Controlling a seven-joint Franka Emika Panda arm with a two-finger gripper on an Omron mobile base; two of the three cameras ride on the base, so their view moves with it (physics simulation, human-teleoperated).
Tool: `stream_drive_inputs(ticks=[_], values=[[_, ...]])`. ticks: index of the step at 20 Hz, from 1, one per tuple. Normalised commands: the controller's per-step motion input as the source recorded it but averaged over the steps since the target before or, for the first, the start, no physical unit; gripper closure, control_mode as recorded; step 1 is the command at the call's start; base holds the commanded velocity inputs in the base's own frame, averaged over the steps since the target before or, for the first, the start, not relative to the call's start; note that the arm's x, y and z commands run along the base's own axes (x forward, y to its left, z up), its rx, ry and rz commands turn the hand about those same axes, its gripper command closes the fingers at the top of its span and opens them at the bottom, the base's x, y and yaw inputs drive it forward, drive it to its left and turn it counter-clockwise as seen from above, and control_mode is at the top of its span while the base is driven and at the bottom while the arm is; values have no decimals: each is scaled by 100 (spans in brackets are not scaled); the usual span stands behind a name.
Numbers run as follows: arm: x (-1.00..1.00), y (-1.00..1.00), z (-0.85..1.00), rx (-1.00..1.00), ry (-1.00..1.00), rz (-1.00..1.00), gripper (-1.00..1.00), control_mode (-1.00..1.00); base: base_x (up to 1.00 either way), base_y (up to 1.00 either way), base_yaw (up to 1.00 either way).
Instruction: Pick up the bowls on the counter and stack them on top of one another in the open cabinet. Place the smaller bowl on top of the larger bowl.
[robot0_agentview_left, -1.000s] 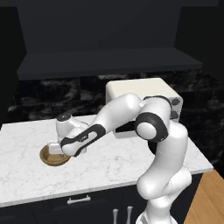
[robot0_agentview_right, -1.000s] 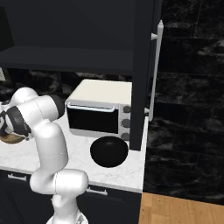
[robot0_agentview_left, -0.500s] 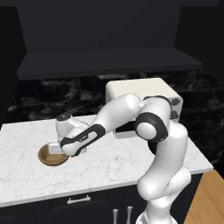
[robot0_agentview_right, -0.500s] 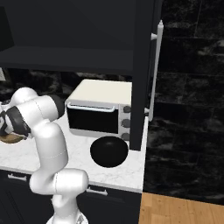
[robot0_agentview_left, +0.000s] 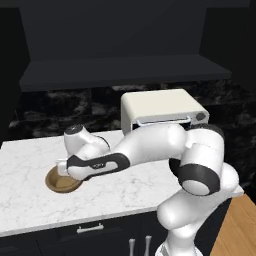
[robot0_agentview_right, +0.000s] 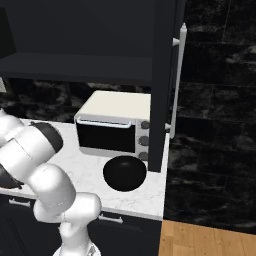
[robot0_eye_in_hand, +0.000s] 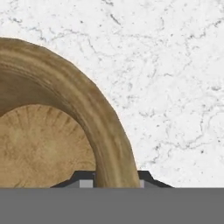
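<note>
Hand view: gripper (robot0_eye_in_hand: 113, 178) pinches the rim of the smaller bowl (robot0_eye_in_hand: 52, 131), one dark fingertip (robot0_eye_in_hand: 83, 179) inside the wall, the other outside on the marble side; only the tops of the tips show above the bottom of the frame, and the bowl is cut off at the left edge. Left base view: same tan bowl (robot0_agentview_left: 57, 182) sits on the counter (robot0_agentview_left: 30, 200) near its front-left part, half covered by the white-and-black hand, so the fingers themselves are hidden there. The larger bowl (robot0_agentview_right: 125, 173) appears in the right base view, on the worktop's right end near the front edge, just in front of the cream toaster oven (robot0_agentview_right: 112, 127); whether it touches the oven cannot be told. In the left base view the arm's elbow blocks that spot. Count: two bowls, one tan, one black; one toaster oven (robot0_agentview_left: 160, 107) at the back right of the worktop. The open cabinet (robot0_agentview_left: 120, 70) hangs above, its flat bottom board visible, inside too dark to make out. Its door (robot0_agentview_right: 165, 85) stands open edge-on in the right base view, with a long pale handle (robot0_agentview_right: 177, 85). Drawer fronts under the counter are mostly cut off; several silver handles show.
</note>
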Motion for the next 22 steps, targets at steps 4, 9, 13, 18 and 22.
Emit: stream_drive_inputs(ticks=[4, 9, 13, 18, 22], values=[[-74, -97, 48, 10, -15, -12, 100, -100, 0, 0, 0], [-60, -100, 45, 3, -12, -6, 100, -100, 0, 0, 0], [-47, -99, 48, 0, -9, 0, 100, -100, 0, 0, 0], [-19, -90, 80, -4, -2, 0, 100, -100, 0, 0, 0], [-1, -80, 94, -13, 0, 0, 100, -100, 0, 0, 0]])
